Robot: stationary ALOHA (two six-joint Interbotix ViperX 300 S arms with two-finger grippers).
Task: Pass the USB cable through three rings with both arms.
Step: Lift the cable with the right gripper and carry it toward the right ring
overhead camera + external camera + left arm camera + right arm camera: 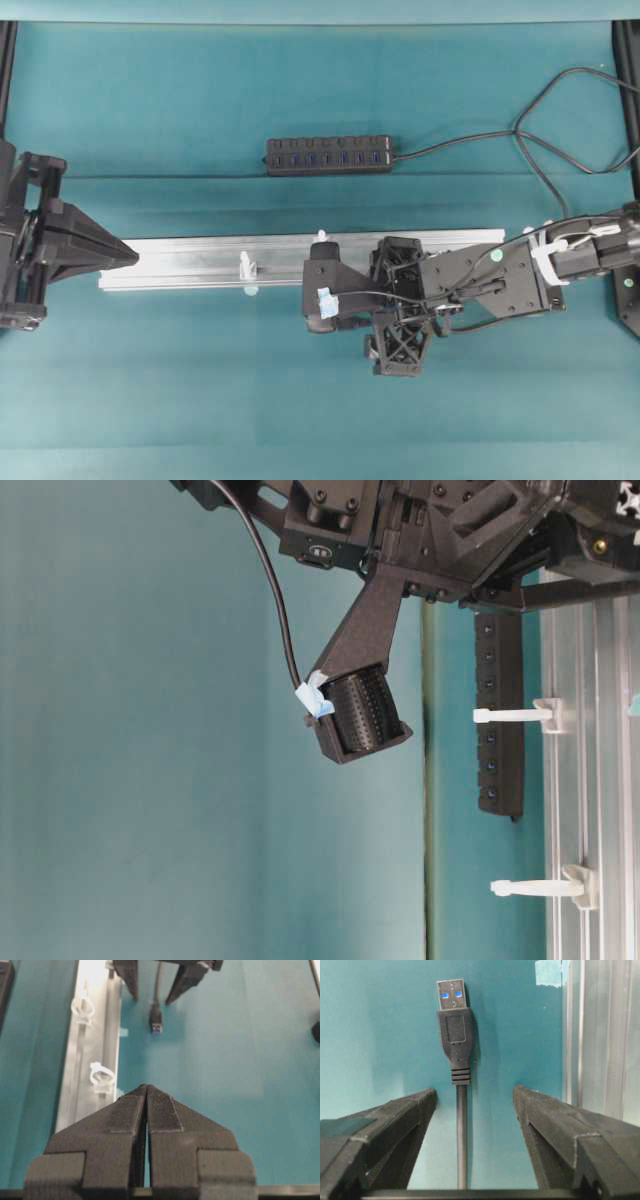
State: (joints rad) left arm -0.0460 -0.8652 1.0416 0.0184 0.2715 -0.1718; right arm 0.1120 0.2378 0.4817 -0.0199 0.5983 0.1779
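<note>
Lying w/ clear teal counter each side, USB cable sits between parted right end effector; left end effector closed, empty

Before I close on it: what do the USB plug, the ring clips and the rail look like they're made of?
USB cable: its plug looks like matte black moulded plastic with ribbed strain relief and a bright metal shell at the tip, blue inside.
Rings: translucent white plastic, slightly glossy, probably flexible.
Rail: silver, grooved lengthwise with a brushed sheen, most likely extruded aluminium.
The right gripper is open around the cord.
</note>
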